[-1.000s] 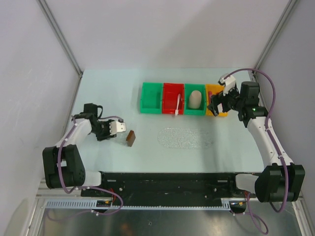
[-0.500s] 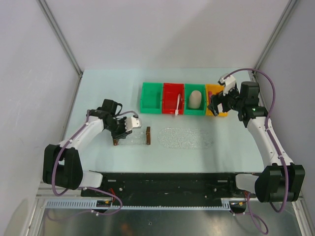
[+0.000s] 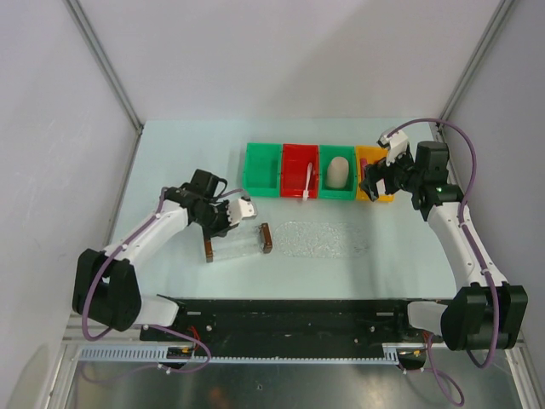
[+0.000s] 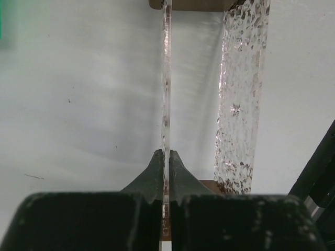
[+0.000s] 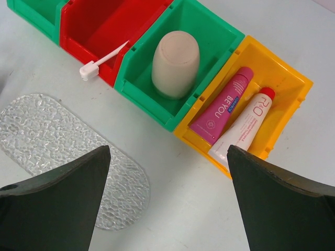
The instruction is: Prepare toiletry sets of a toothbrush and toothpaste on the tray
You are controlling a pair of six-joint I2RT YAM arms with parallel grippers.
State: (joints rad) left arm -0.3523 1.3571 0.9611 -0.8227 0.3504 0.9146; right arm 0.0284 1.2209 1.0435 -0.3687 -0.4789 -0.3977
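Note:
The tray (image 3: 241,247), clear and bumpy with a brown block handle (image 3: 266,239) at each short end, lies left of centre. My left gripper (image 3: 236,223) is shut on its far long wall; in the left wrist view the thin clear wall (image 4: 166,94) runs up from between the closed fingers (image 4: 155,175). The white toothbrush (image 3: 305,183) (image 5: 102,60) sticks out of the red bin (image 3: 299,170). The magenta toothpaste (image 5: 222,107) lies in the yellow bin (image 5: 285,78). My right gripper (image 3: 375,181) (image 5: 168,157) hangs open and holds nothing, over that bin.
A white tube with a red cap (image 5: 243,128) lies beside the toothpaste. A beige cup (image 3: 338,172) sits in one green bin; another green bin (image 3: 261,169) is at the row's left end. A clear bumpy oval sheet (image 3: 319,239) lies flat right of the tray.
My left gripper has moved right and closed on the tray's wall. The tray has shifted right with it, close to the oval sheet. The right arm has not moved.

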